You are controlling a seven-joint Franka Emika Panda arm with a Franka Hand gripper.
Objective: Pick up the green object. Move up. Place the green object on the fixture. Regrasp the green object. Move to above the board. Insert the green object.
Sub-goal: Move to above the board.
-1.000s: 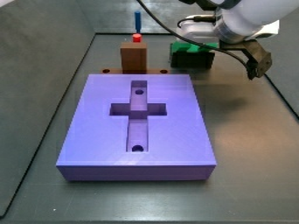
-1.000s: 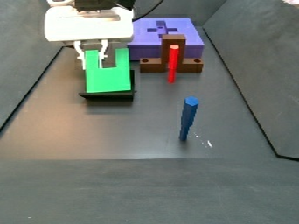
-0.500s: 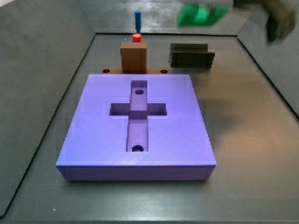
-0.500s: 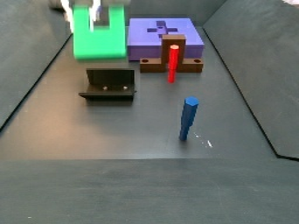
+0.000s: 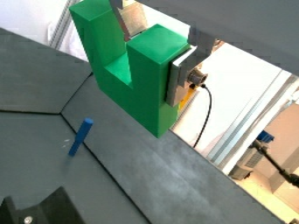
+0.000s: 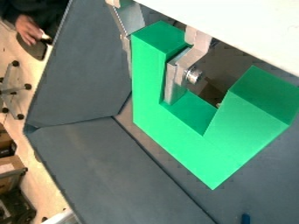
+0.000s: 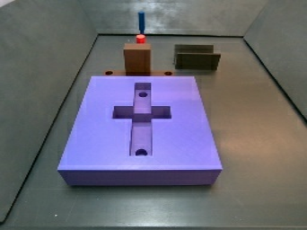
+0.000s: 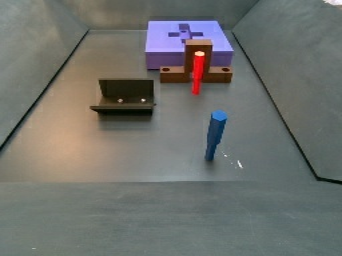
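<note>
The green object [image 5: 122,74] shows only in both wrist views [image 6: 216,131]: a bright green block with two projecting arms. My gripper [image 5: 152,44] is shut on one of its arms, with a silver finger [image 6: 176,77] flat against the arm's side. Gripper and green object are out of both side views, high above the floor. The fixture [image 7: 198,58] stands bare at the back, also seen in a side view [image 8: 124,96]. The purple board [image 7: 180,135] lies flat with its cross recess and two holes open; it also shows in a side view [image 8: 171,44].
A brown block stands just behind the board, with a separate red rod [image 8: 198,70] upright. A blue rod [image 8: 215,135] stands free on the floor and shows below the piece in a wrist view [image 5: 79,137]. Grey walls bound the floor.
My gripper lifted the green object off the fixture and rose out of both side views. The fixture is now bare.
</note>
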